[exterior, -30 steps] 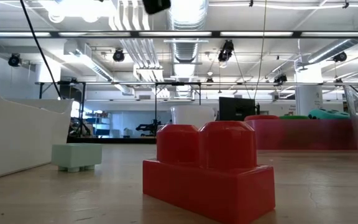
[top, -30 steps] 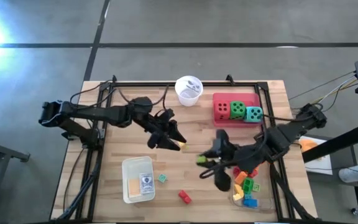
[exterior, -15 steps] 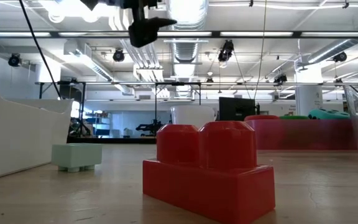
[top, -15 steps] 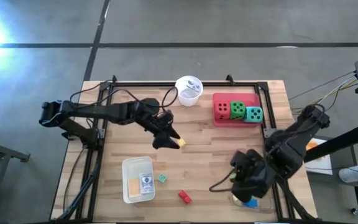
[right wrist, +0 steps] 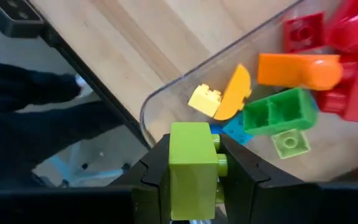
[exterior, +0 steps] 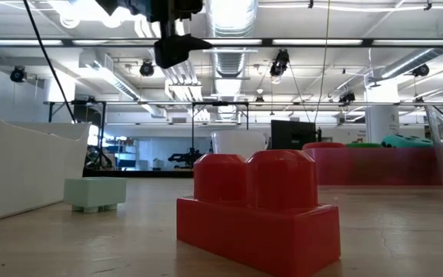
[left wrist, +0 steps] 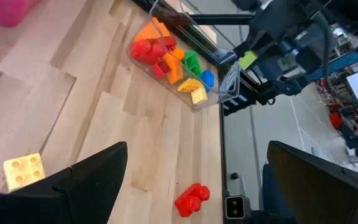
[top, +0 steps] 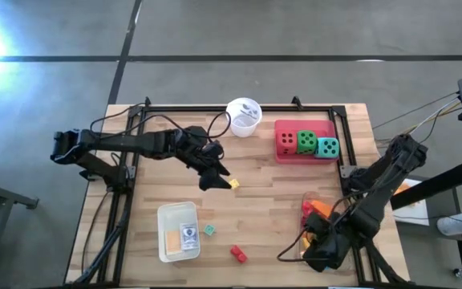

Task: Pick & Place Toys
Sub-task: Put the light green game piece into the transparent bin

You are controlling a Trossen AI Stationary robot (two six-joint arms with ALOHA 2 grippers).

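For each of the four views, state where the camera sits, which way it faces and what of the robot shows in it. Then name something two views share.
High: overhead, straight down on the table; both arms show.
Low: at tabletop height, level past a red brick; an arm hangs above.
Left wrist: on the left arm, past its open left gripper toward the yellow brick.
Right wrist: on the right arm, over the clear tray; right gripper holds a lime brick.
Shared: the clear tray shows in both wrist views.

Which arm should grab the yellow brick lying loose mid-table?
The left. Its open, empty pincer hovers right beside the yellow brick. The right pincer is shut on a green brick over the clear tray at the table's near right corner, so it is busy and far off.
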